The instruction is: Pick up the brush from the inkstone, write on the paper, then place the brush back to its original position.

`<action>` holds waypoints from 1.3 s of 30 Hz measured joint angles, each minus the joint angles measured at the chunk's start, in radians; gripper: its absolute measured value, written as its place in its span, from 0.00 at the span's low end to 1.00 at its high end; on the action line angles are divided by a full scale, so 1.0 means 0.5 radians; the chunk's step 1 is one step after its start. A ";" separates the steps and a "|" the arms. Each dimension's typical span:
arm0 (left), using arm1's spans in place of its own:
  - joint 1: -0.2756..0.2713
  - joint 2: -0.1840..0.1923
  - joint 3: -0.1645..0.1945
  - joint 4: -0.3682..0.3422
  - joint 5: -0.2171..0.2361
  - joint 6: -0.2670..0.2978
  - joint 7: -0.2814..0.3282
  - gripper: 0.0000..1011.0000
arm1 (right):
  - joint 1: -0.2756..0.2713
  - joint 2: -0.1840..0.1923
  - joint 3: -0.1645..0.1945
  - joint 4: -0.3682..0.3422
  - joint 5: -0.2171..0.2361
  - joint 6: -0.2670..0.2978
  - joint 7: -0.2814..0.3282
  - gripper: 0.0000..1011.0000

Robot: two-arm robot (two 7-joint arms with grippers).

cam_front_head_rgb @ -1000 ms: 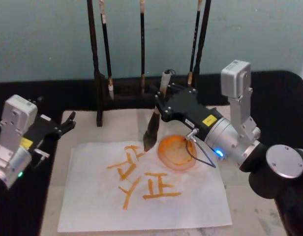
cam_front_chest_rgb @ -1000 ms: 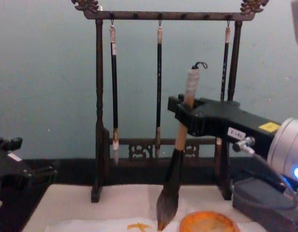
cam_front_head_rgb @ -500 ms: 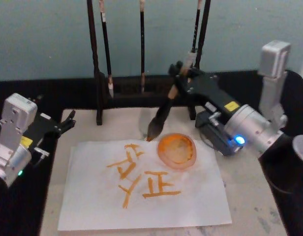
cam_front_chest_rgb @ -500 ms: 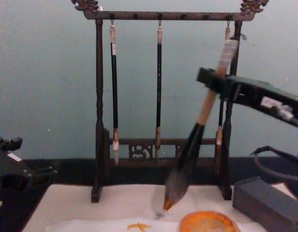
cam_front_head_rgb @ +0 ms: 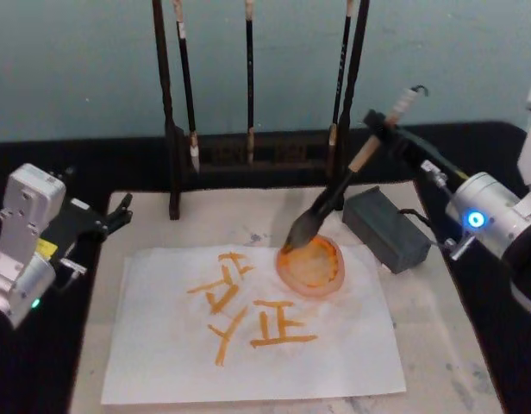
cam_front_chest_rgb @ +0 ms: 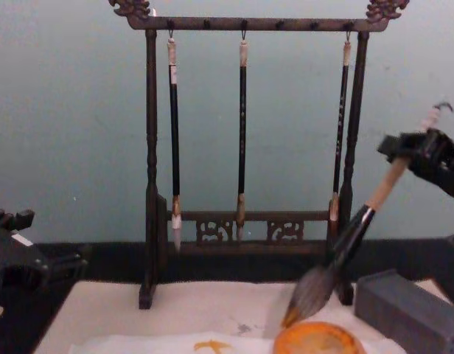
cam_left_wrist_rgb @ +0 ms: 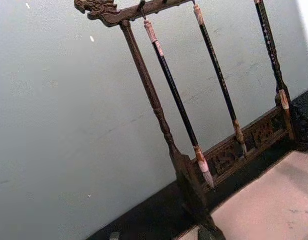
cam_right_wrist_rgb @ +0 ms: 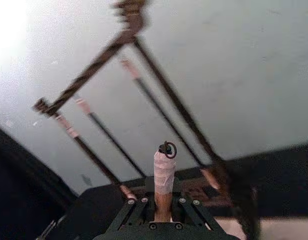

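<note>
below the right hand (cam_front_head_rgb: 379,134) clenched on it, brush (cam_front_head_rgb: 334,200) slanting to orange dish (cam_front_head_rgb: 313,269); left hand (cam_front_head_rgb: 119,214) released

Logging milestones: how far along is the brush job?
Done: orange characters on the paper. In hand: right gripper clamps the brush, tilted, tip at the orange dish rim. Remaining: lay the brush back, release. Left gripper sits parked off to the left.
</note>
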 joint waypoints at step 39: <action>0.000 0.000 0.000 0.000 0.000 0.000 0.000 1.00 | 0.056 -0.047 0.103 0.284 0.471 0.233 -0.453 0.17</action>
